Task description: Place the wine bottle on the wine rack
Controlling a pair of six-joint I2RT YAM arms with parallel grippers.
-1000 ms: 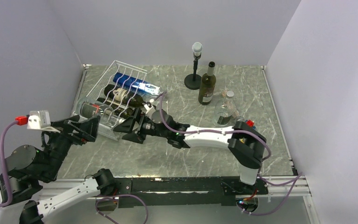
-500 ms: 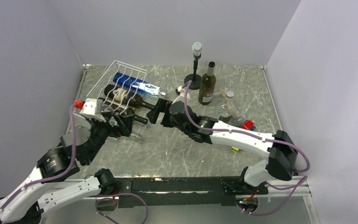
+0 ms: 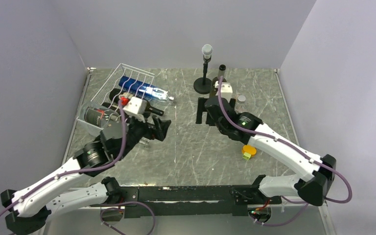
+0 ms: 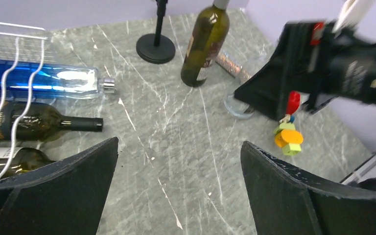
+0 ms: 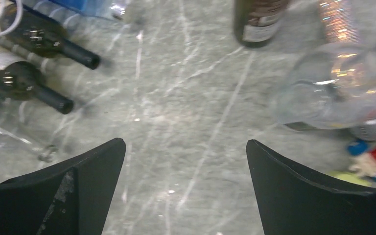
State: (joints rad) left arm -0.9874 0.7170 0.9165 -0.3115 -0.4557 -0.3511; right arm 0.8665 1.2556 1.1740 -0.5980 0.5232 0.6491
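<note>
Right gripper (image 5: 186, 147) has swung away from the rack side to upper centre of the top view and now sits next to the wine bottle (image 4: 204, 45). Left gripper (image 4: 178, 147) has come forward to mid-frame, just right of the wine rack (image 3: 136, 78). Both jaws are spread wide with nothing between them.

You see the wine bottle upright on the worktop (image 3: 186, 152), near the black stand (image 4: 155, 48) and well apart from the rack. From above, the right wrist hides most of it.

Rack sits upper left and carries a blue bottle (image 4: 39, 81) and two dark bottles (image 4: 39, 125) lying flat, necks pointing right.

A small coloured toy (image 4: 288, 137) lies lower right of the wine bottle.
</note>
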